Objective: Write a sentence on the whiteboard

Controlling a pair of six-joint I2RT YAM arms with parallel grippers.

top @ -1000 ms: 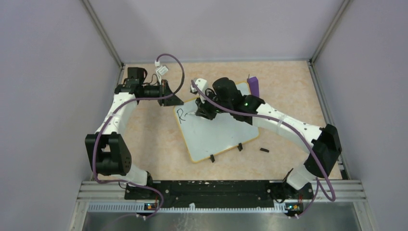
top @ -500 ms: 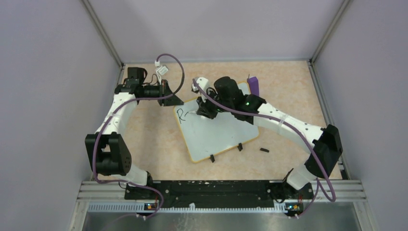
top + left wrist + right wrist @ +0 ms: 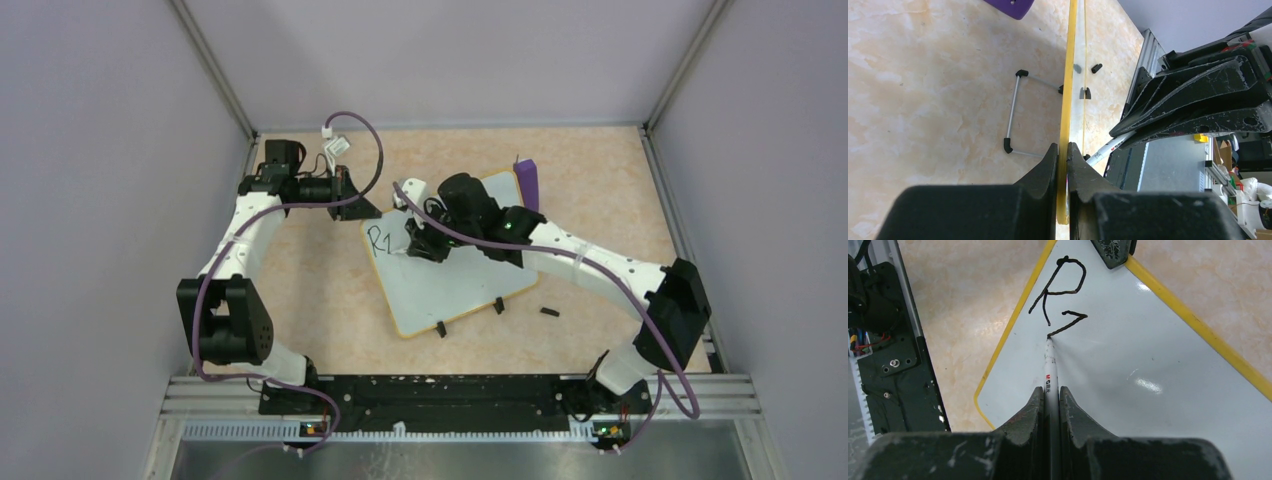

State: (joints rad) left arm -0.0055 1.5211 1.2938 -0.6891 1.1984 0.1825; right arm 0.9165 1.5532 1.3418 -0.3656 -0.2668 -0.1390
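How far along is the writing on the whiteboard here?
Done: of the sentence, only a capital R stands near one corner of the whiteboard. In hand: the right gripper holds the marker, its tip on the board at the end of a second, unfinished letter. The left gripper clamps the rim. Left: nearly every word; the board is otherwise blank.

**Top view.** A marbled beige table (image 3: 620, 200) carried a purple wedge block (image 3: 527, 180) at about 2 o'clock from its centre. A small black piece (image 3: 547, 312) lay alone at 4 o'clock. Pale walls (image 3: 100, 150) enclosed the table, with an aluminium rail (image 3: 480, 428) at 6 o'clock.

**Left wrist view.** The block was cropped at 12 o'clock.
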